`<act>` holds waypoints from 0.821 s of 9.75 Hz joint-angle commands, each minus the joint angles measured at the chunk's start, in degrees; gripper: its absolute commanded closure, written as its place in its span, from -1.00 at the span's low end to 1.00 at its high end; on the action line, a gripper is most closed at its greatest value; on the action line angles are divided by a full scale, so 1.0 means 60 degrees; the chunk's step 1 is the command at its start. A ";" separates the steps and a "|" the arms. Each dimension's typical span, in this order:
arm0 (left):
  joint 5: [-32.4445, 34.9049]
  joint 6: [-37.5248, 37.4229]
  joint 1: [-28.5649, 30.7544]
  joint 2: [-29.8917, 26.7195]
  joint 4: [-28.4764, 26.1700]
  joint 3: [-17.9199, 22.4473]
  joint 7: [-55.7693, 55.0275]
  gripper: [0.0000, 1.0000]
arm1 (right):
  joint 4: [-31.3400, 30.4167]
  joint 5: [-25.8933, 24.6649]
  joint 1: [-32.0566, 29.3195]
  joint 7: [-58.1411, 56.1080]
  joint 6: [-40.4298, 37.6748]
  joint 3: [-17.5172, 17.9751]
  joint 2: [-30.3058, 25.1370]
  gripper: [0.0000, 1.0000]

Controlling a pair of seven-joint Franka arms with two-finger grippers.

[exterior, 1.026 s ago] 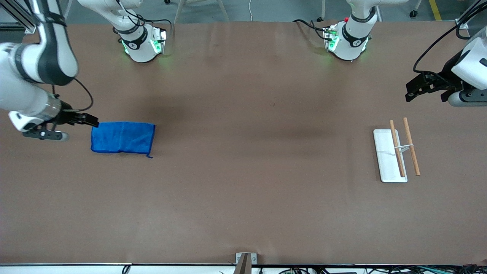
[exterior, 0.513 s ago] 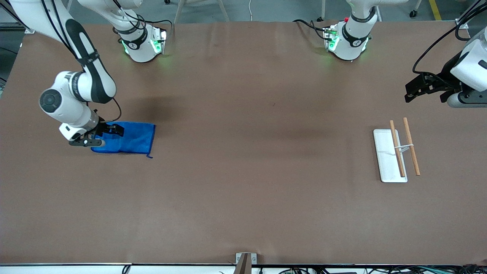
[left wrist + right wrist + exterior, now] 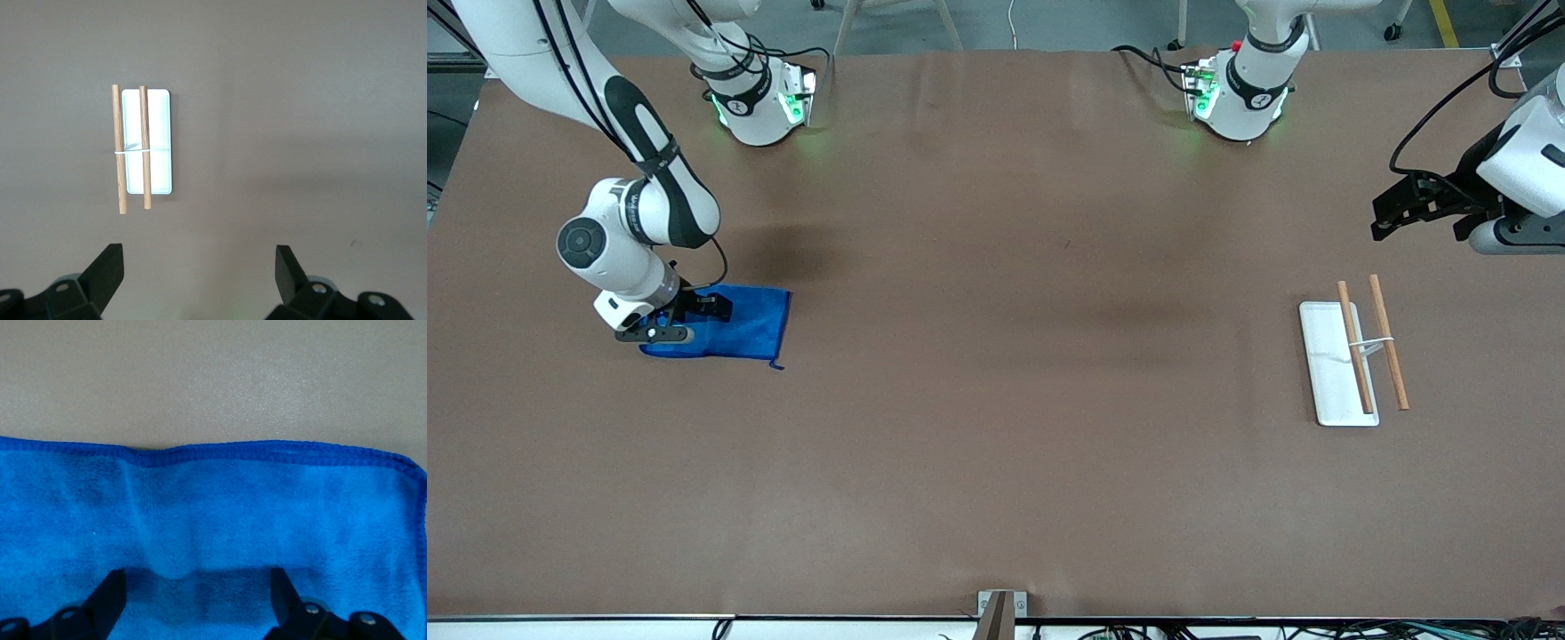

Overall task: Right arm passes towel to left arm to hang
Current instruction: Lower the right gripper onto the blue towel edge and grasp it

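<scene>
The brown table (image 3: 996, 400) is seen with the blue towel (image 3: 751, 324) lying flat at the right arm's end. The right gripper (image 3: 694, 313) is lowered onto the towel, fingers spread, nothing pinched. The left gripper (image 3: 1414, 206) is held open in the air, near a white-based rack (image 3: 1327, 364) with two wooden rods.

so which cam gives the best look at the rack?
Left wrist view: the rack shows whole, two wooden rods over a white base, unobstructed. Front view shows it smaller, near the left arm's end. Right wrist view shows only towel.
</scene>
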 commanded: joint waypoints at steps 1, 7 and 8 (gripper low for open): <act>0.0054 -0.0138 0.0042 0.0168 -0.0053 -0.0048 0.0110 -1.00 | -0.0137 0.0041 0.0002 -0.0151 0.0021 0.0124 -0.0114 0.40; 0.0054 -0.0138 0.0013 0.0198 -0.0052 -0.0063 0.0227 -1.00 | 0.0650 0.0346 0.0016 -0.0004 -0.1846 0.0300 -0.1003 0.99; 0.0054 -0.0123 0.0012 0.0198 -0.0053 -0.0063 0.0228 -1.00 | 0.1002 0.0986 0.0016 0.0010 -0.2724 0.0373 -0.1471 0.99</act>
